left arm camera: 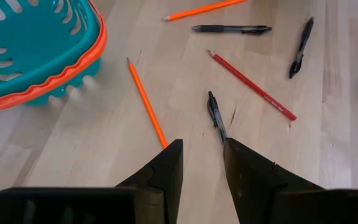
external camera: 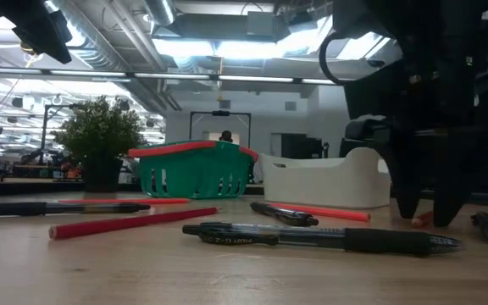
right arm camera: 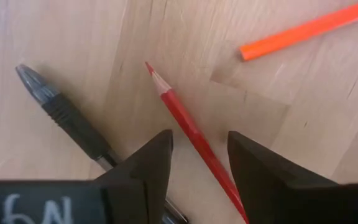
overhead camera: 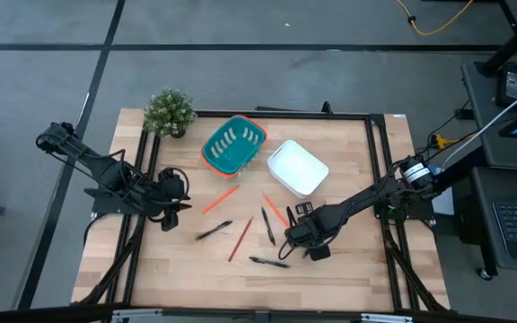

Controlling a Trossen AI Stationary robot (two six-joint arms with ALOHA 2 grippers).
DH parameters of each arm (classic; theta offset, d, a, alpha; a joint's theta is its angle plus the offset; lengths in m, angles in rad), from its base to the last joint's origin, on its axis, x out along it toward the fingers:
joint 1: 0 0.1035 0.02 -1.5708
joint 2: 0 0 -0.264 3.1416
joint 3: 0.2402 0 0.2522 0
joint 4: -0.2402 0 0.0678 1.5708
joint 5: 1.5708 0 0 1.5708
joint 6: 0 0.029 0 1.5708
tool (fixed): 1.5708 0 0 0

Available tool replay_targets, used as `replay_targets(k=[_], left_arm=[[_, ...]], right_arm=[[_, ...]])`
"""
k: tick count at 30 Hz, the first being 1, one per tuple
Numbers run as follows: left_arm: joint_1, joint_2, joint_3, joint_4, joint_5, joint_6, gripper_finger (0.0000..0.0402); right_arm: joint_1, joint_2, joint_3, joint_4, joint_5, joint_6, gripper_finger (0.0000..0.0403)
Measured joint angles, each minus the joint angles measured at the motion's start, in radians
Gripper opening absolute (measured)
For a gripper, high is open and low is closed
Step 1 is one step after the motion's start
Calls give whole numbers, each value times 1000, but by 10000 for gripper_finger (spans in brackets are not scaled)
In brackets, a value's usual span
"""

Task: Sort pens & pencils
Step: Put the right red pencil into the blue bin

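Observation:
Several black pens and orange-red pencils lie flat, scattered on the wooden table. My right gripper (overhead camera: 293, 237) is low over the table, open. Its fingers (right arm camera: 157, 158) stand on either side of a red pencil (right arm camera: 179, 115), with a black pen (right arm camera: 67, 121) beside them and an orange pencil (right arm camera: 309, 28) farther off. In the low view the fingertips (external camera: 407, 199) reach down to the tabletop. My left gripper (overhead camera: 174, 203) waits near the table's left edge, open (left arm camera: 201, 163), pointing at a pen (left arm camera: 215, 117) and an orange pencil (left arm camera: 146, 102).
A teal basket with an orange rim (overhead camera: 232, 145) and a white bin (overhead camera: 298, 168) stand at the far middle of the table. A potted plant (overhead camera: 169, 111) sits at the far left corner. A pen (external camera: 320, 238) lies nearest the near edge. A black frame (overhead camera: 380, 144) borders the table.

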Motion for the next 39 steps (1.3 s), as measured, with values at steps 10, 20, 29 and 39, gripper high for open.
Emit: replay_targets(k=[10, 20, 29, 39], left_arm=[[0, 0, 0, 0, 0, -2, 110], [0, 0, 0, 0, 0, -2, 110], [0, 0, 0, 0, 0, -2, 110], [0, 0, 0, 0, 0, -2, 110]], right_arm=[[0, 3, 3, 1, 0, 3, 159], [0, 4, 2, 8, -13, 4, 87], [0, 5, 2, 18, -30, 19, 15], [-2, 8, 21, 60, -19, 52, 13]])
